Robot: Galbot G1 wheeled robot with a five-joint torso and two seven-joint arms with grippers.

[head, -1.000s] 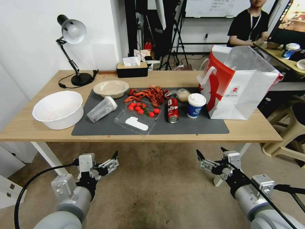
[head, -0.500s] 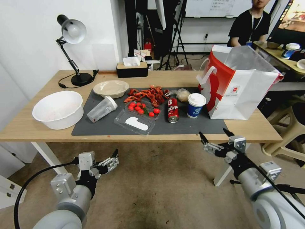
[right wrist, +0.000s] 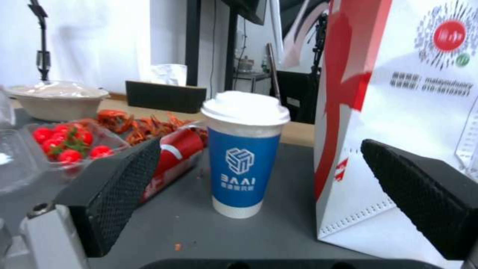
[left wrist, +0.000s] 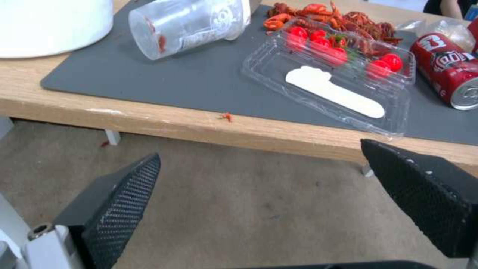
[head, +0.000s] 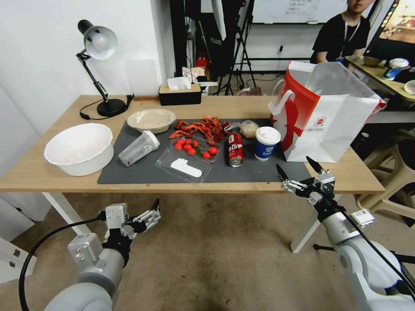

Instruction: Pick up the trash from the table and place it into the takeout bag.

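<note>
On the table's [head: 52,175] dark mat, a white-lidded blue cup [head: 267,143] stands beside the takeout bag [head: 328,116], which is upright and open at the right end. A red can [head: 235,149] lies left of the cup, and behind them is a clear bag with a beige lump [head: 248,128]. A clear cup [head: 138,148] lies on its side in front of the beige bowl [head: 151,120]. My right gripper [head: 295,166] is open at the table's front edge; the right wrist view has the blue cup [right wrist: 245,153] straight ahead. My left gripper [head: 152,211] is open in front of the table.
A clear clamshell with tomatoes [head: 188,157] and red crayfish shells [head: 201,128] lie mid-mat. A big white bowl [head: 79,148], a desk lamp [head: 98,47] and a tissue box [head: 179,94] stand at the left and back. A stool [head: 393,172] is right of the table.
My right gripper has risen from in front of the table and moved forward to its front edge, facing the blue cup. The left arm has barely moved.
</note>
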